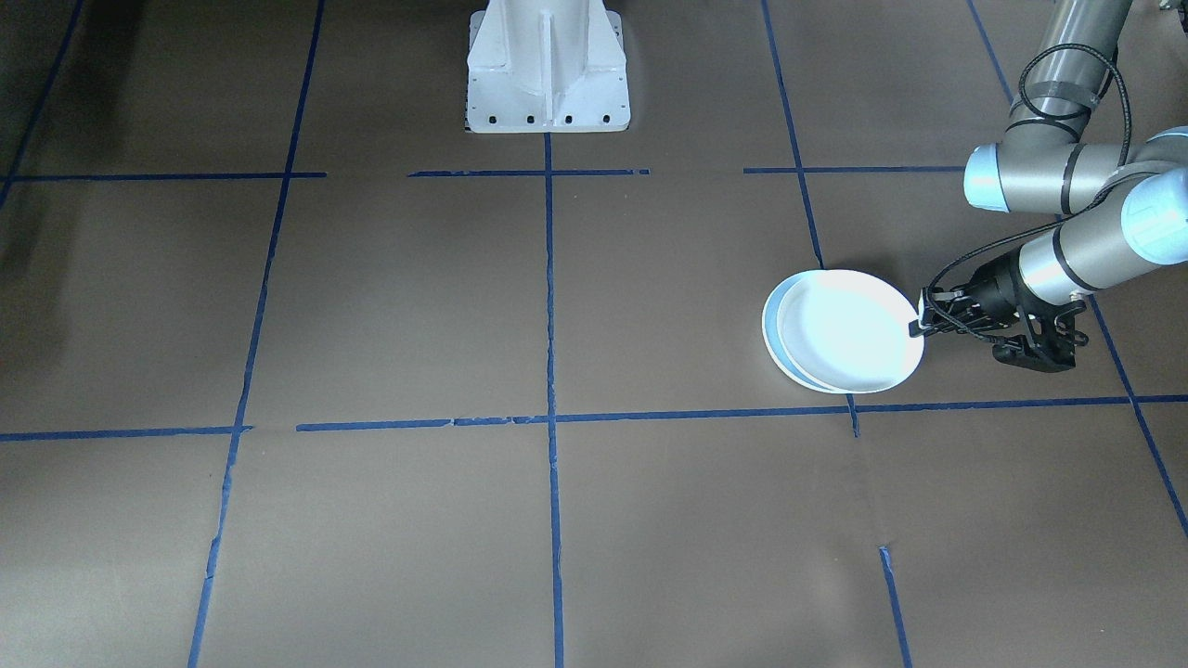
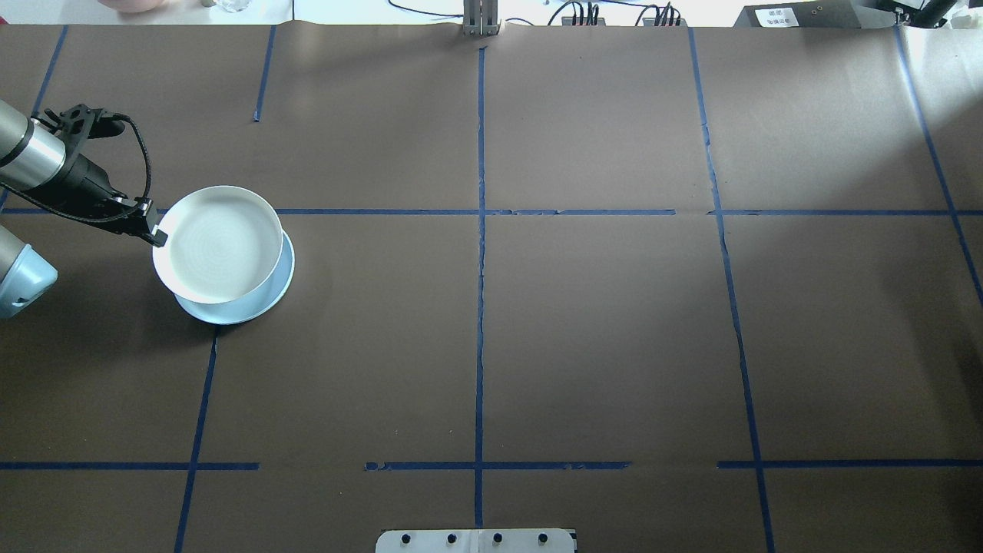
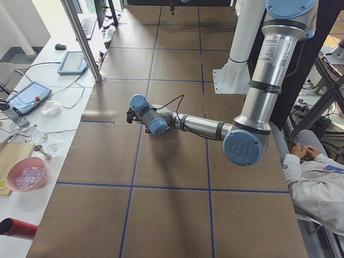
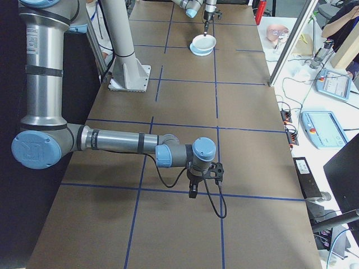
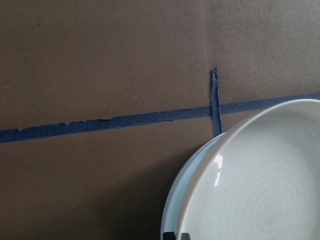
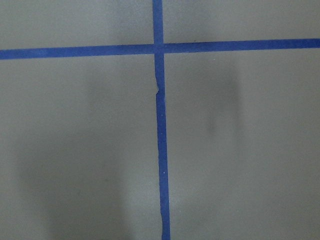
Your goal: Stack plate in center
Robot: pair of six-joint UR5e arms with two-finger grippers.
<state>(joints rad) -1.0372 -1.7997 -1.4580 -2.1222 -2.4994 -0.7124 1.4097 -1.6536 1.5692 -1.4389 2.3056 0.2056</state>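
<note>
- The table (image 2: 599, 330) is covered in brown paper crossed by blue tape lines (image 2: 481, 230) that form a grid. Most of its surface is bare brown paper, all the way across the middle and the robot's right half.
- The only items on the paper sit far to the robot's left: a white plate (image 2: 217, 244) lying over a pale blue plate (image 2: 265, 296), close to the crossing of two tape lines.
- The white plate is not centred on the blue one. It is shifted toward the left arm, so a crescent of the blue plate shows on the side away from the gripper. In the left wrist view the blue rim (image 5: 175, 200) peeks out beside the white plate's rim (image 5: 210, 165).
- The white plate is shallow, with faint concentric rings inside, and holds nothing. What shows of the blue plate is bare too.
- The left gripper (image 2: 156, 233) reaches in low from the table's left edge, and its black fingertips meet the white plate's rim. They are closed narrowly on that rim, one tip over the edge, as the front view also shows (image 1: 917, 323).
- The right gripper (image 4: 192, 190) shows in the right side view, hanging just above the paper near a tape crossing, well apart from the plates. I cannot tell whether it is open or closed.
- Its wrist camera sees only paper and a tape cross (image 6: 158, 48).
- The white robot base (image 1: 548, 70) stands at the table's near-robot edge, midway along.
</note>
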